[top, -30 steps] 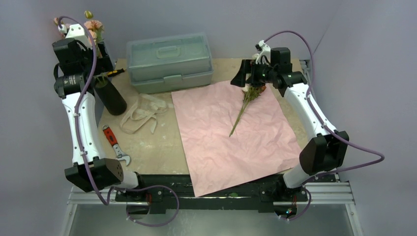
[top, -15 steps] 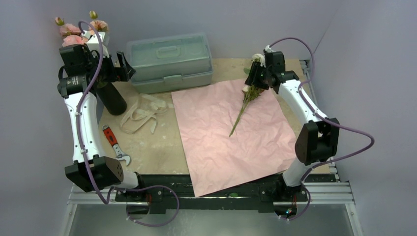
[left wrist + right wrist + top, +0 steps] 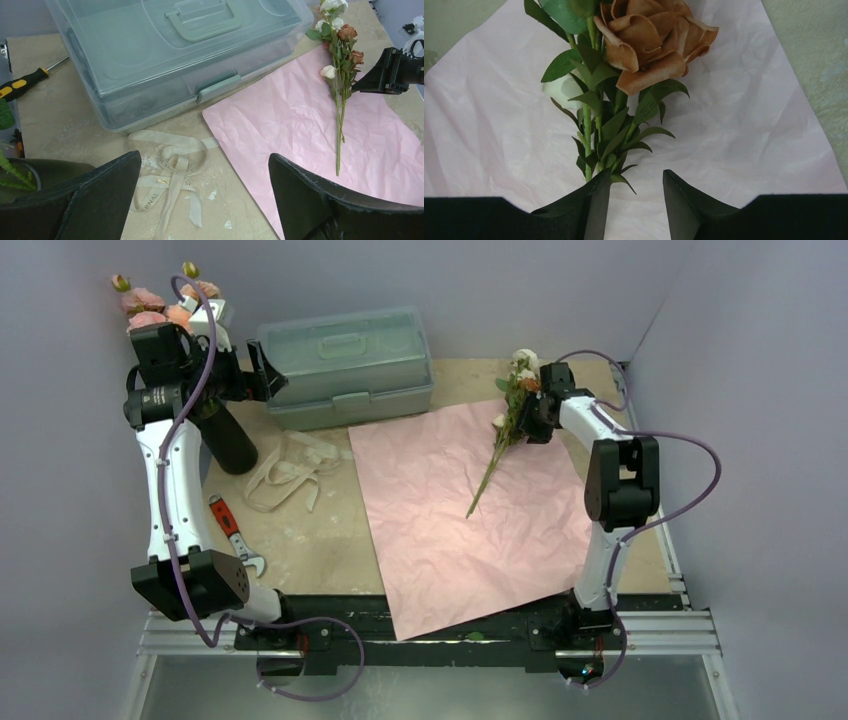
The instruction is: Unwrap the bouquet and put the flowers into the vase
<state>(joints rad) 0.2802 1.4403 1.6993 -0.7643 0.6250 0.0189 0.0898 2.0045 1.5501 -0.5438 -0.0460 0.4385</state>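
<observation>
left tool (image 3: pixel 204 162): jaws wide, empty, far-left corner | right tool (image 3: pixel 634 182): narrow gap, tips at leaves | flowers (image 3: pixel 507 435): 1 spray on pink paper (image 3: pixel 470 540), far-right tabletop (image 3: pixel 320 540) | vase (image 3: pixel 228 440): far-left corner

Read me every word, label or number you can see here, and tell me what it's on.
"ERNAL": printed on the beige ribbon, left wrist view; the letters around it are too blurred to read.
Pale marking on the left arm, top view: too small to read.
No other text shows.
</observation>
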